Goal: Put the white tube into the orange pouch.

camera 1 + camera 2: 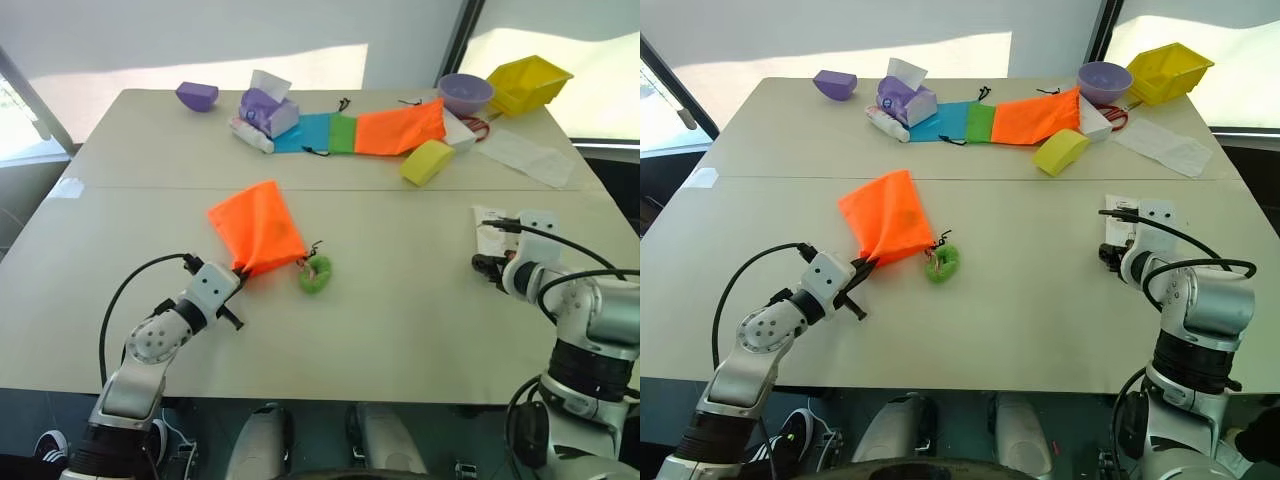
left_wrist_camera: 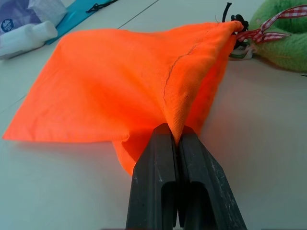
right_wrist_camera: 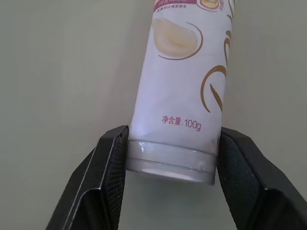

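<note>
The orange pouch (image 1: 258, 225) lies on the table's near left, its dark cord ending at a green ring (image 1: 316, 274). My left gripper (image 1: 238, 270) is shut on the pouch's near edge, and the fabric is pinched between its fingers (image 2: 158, 158). The white tube (image 3: 184, 86) lies on the table at the near right (image 1: 488, 222), with printed markings on its body. My right gripper (image 3: 172, 148) straddles the tube's cap end, and both finger pads press against its sides.
Along the far side lie a second orange pouch (image 1: 400, 127), green and blue pouches, a tissue pack (image 1: 266, 108) and a whitish bottle (image 1: 250, 135). A yellow sponge (image 1: 427, 161), purple bowl (image 1: 465, 93), yellow bin (image 1: 528, 82) and white paper (image 1: 525, 155) sit far right.
</note>
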{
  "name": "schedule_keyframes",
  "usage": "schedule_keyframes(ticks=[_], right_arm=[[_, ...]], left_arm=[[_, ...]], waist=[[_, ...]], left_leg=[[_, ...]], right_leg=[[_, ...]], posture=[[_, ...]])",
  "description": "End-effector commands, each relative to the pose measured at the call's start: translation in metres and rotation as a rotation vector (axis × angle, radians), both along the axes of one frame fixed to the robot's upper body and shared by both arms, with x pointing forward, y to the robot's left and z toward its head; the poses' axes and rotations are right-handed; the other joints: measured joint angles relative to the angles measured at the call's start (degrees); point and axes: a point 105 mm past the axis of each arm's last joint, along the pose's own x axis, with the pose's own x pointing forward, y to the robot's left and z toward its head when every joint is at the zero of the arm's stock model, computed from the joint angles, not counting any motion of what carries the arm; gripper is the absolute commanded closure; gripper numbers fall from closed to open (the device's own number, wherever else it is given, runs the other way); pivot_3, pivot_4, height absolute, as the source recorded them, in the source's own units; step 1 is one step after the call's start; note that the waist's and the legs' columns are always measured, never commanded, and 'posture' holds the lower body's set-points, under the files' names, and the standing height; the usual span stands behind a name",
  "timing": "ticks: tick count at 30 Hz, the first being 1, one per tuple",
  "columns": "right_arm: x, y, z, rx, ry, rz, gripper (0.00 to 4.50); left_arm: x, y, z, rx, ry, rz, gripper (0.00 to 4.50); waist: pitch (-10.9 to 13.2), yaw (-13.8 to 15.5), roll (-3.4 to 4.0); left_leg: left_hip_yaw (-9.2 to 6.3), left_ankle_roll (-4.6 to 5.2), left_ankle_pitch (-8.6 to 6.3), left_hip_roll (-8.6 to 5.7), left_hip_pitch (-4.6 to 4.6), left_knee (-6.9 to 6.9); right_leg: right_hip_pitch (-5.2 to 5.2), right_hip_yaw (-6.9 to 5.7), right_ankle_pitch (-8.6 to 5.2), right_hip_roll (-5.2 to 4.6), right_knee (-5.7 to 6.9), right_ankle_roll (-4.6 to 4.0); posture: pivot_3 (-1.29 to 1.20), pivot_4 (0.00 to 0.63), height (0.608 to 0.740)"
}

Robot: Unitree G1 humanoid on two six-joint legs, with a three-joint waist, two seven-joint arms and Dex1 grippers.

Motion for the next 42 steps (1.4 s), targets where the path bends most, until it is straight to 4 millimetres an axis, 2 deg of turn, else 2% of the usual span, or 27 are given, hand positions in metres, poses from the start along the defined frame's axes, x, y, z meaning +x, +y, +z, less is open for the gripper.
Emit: schedule_keyframes(ticks=[1, 6, 12, 16, 21, 23, 24, 25, 27, 30, 33, 35, 39, 42], right_arm=[[0.002, -0.002, 0.018, -0.041, -0.068, 0.018, 1.75], [-0.003, -0.007, 0.003, -0.003, -0.016, -0.002, 1.75], [-0.001, -0.003, 0.004, 0.008, -0.028, 0.019, 1.75], [-0.004, -0.004, 0.000, -0.013, -0.006, 0.017, 2.67], [-0.001, -0.001, 0.006, -0.041, -0.032, 0.056, 2.67], [0.003, 0.012, 0.015, -0.027, -0.081, 0.123, 2.67], [0.005, 0.024, 0.022, -0.001, -0.115, 0.193, 2.67], [0.004, 0.046, 0.031, 0.032, -0.159, 0.327, 2.67], [-0.011, 0.087, 0.046, 0.082, -0.217, 0.598, 2.67], [-0.044, 0.122, 0.058, 0.129, -0.248, 0.909, 2.67], [-0.076, 0.135, 0.044, 0.098, -0.149, 1.124, 2.67], [-0.088, 0.136, 0.032, 0.046, -0.085, 1.212, 2.67], [-0.087, 0.150, 0.009, -0.019, -0.059, 1.290, 2.67], [-0.087, 0.171, 0.003, 0.010, -0.085, 1.349, 2.67]], left_arm=[[0.000, -0.004, 0.011, -0.006, -0.051, -0.012, 4.50], [0.000, -0.004, 0.011, -0.007, -0.051, -0.013, 4.50], [-0.001, -0.003, 0.011, -0.005, -0.050, -0.011, 4.50], [-0.002, -0.002, 0.011, -0.006, -0.050, -0.008, 4.50], [-0.002, -0.001, 0.011, -0.007, -0.049, -0.006, 4.50], [-0.002, -0.001, 0.011, -0.008, -0.048, -0.006, 4.50], [-0.002, -0.001, 0.011, -0.009, -0.048, -0.006, 4.50], [-0.002, -0.001, 0.011, -0.010, -0.047, -0.005, 4.50], [-0.002, -0.001, 0.011, -0.012, -0.046, -0.005, 4.50], [-0.002, -0.002, 0.011, -0.012, -0.045, -0.006, 4.50], [-0.001, -0.002, 0.012, -0.010, -0.047, -0.007, 4.50], [-0.001, -0.003, 0.014, -0.009, -0.049, -0.009, 4.50], [0.001, -0.006, 0.019, -0.015, -0.060, -0.021, 4.50], [0.002, -0.009, 0.024, -0.016, -0.069, -0.029, 4.50]], waist=[[0.0, 0.1, 0.00], [0.0, 0.2, 0.00], [0.0, 0.1, 0.00], [0.0, 0.1, 0.00], [0.0, 0.1, 0.00], [0.0, 0.1, 0.00], [0.0, -0.1, 0.00], [0.0, -0.1, 0.01], [0.0, -0.2, 0.07], [0.1, 0.2, 0.07], [0.1, 0.9, -0.01], [0.1, 1.1, -0.06], [0.2, 0.9, -0.17], [0.2, 0.3, -0.19]], left_leg=[[0.00, 0.00, 0.00, 0.00, 0.00, 0.00], [0.00, 0.00, 0.00, 0.00, -0.01, 0.00], [0.00, 0.00, 0.00, 0.00, 0.00, 0.00], [0.00, 0.00, 0.00, 0.00, 0.00, 0.00], [0.00, 0.00, 0.00, 0.00, 0.00, 0.00], [0.00, 0.00, 0.00, 0.00, 0.00, 0.00], [0.00, 0.00, 0.00, 0.00, 0.00, 0.00], [0.00, 0.00, 0.00, 0.00, 0.00, 0.00], [0.00, 0.00, 0.00, 0.02, 0.01, 0.00], [-0.03, 0.01, 0.00, 0.07, -0.01, -0.01], [-0.10, 0.01, 0.00, 0.02, -0.06, 0.00], [-0.10, 0.01, -0.01, -0.02, -0.07, 0.06], [-0.09, 0.01, 0.00, -0.06, -0.02, 0.14], [-0.10, 0.13, 0.08, -0.03, 0.03, 0.14]], right_leg=[[0.00, 0.00, 0.00, 0.00, 0.00, 0.00], [0.00, 0.00, 0.00, 0.00, 0.00, 0.00], [0.00, 0.00, 0.00, 0.00, 0.00, 0.00], [0.00, 0.00, 0.00, 0.01, 0.00, 0.00], [0.00, 0.00, 0.00, 0.00, 0.00, 0.00], [0.00, 0.00, 0.00, 0.01, 0.00, 0.00], [0.00, 0.00, 0.00, 0.00, 0.00, 0.00], [0.00, 0.00, 0.00, 0.01, 0.01, 0.00], [-0.01, 0.00, 0.00, 0.04, 0.02, 0.00], [-0.02, -0.01, 0.00, 0.14, 0.00, 0.00], [0.05, -0.02, 0.00, 0.12, -0.11, 0.01], [0.12, -0.01, 0.00, 0.04, -0.21, 0.03], [0.16, 0.03, 0.13, 0.00, -0.21, 0.11], [0.16, 0.02, 0.15, 0.02, -0.11, 0.06]], posture=[[0.00, 0.150, 0.740], [0.00, 0.150, 0.740], [0.00, 0.150, 0.740], [0.00, 0.150, 0.740], [0.00, 0.150, 0.740], [0.00, 0.150, 0.740], [0.00, 0.150, 0.740], [0.00, 0.150, 0.740], [0.00, 0.150, 0.740], [0.00, 0.150, 0.740], [0.00, 0.150, 0.740], [0.00, 0.150, 0.740], [0.00, 0.150, 0.740], [0.00, 0.150, 0.740]])
